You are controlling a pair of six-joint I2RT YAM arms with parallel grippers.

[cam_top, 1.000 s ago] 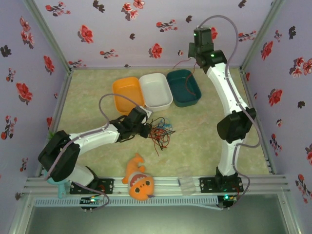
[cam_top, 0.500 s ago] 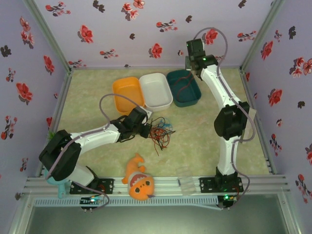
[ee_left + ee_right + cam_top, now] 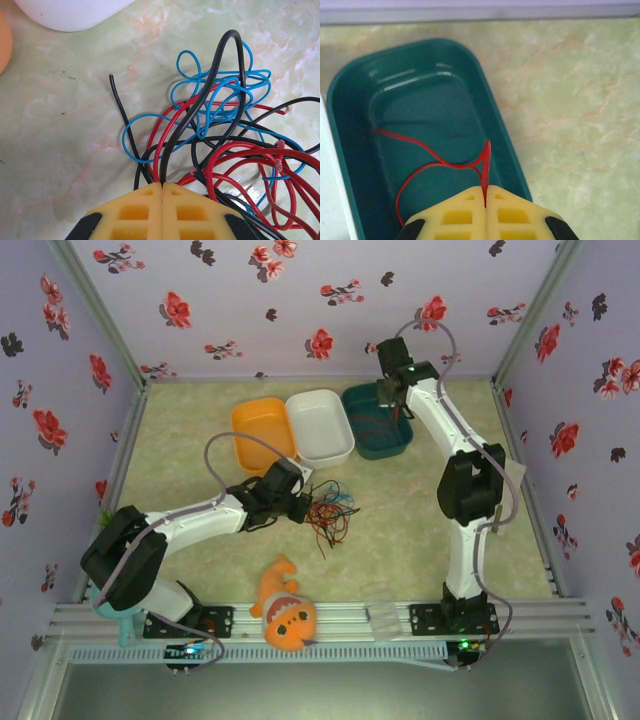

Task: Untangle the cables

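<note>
Right wrist shows the right end effector (image 3: 485, 198) pinching the red cable (image 3: 432, 157) in a teal bin (image 3: 351, 125), faint overhead.

Tangle of thin wires (image 3: 220, 150): red, black, lt blue strands. Single thin red wire (image 3: 486, 170) in dark teal plastic tub (image 3: 352, 150). At its 9 o'clock a white plastic tub (image 3: 320, 427), then an orange plastic tub (image 3: 263, 430). Finger pads (image 3: 150, 192) yellow. Marbled pale-green tabletop (image 3: 400, 520); lilac walls (image 3: 300, 300) w/ red+black flower print. Orange/white plush fish (image 3: 290, 618) at tangle's 6 o'clock.
</note>
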